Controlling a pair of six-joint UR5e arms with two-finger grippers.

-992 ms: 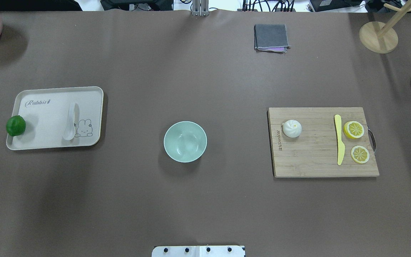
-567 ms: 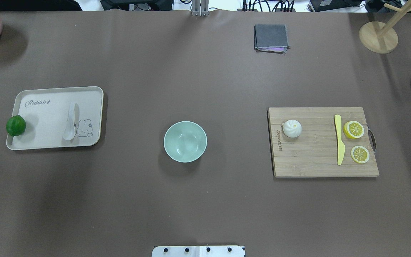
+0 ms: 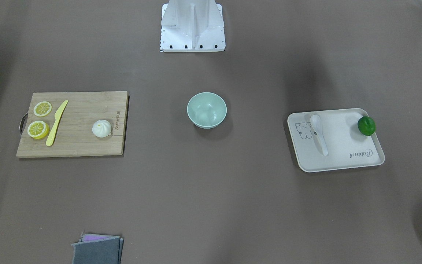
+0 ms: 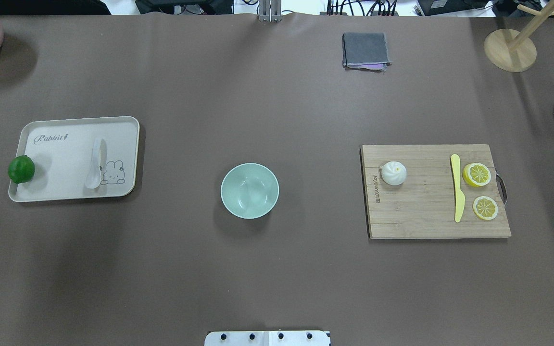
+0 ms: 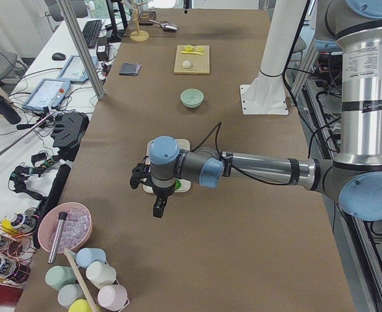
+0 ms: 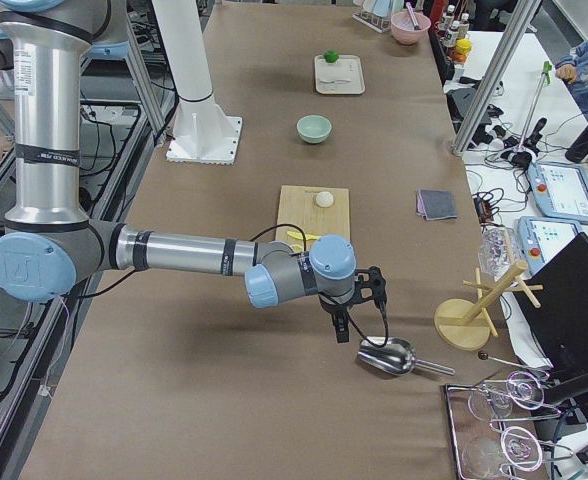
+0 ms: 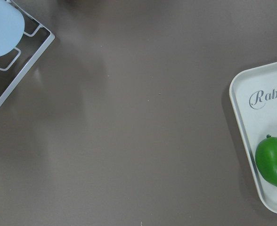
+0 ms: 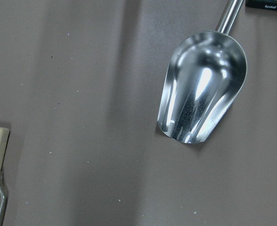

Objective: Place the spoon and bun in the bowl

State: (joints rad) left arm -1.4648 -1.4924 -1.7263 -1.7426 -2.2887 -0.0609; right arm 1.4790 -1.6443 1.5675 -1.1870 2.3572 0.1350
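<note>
The spoon (image 4: pixel 95 164) lies on the cream tray (image 4: pixel 60 163) at left and the bun (image 4: pixel 394 173) on the cutting board (image 4: pixel 421 211) at right. The bowl (image 4: pixel 249 191) sits between them on the counter, holding neither. I cannot tell how wide the left claw (image 5: pixel 158 207) or right claw (image 6: pixel 341 328) is. Best pinch the spoon's handle crosswise and grip the bun gently.

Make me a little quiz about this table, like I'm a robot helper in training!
1. Fill in: the mint-green bowl holds ____.
2. True or false: the spoon shares the cream tray with a lime.
3. Where is the bun? A) in the bowl B) on the wooden cutting board C) on the tray
Key: 1 nothing; 2 true; 3 B.
</note>
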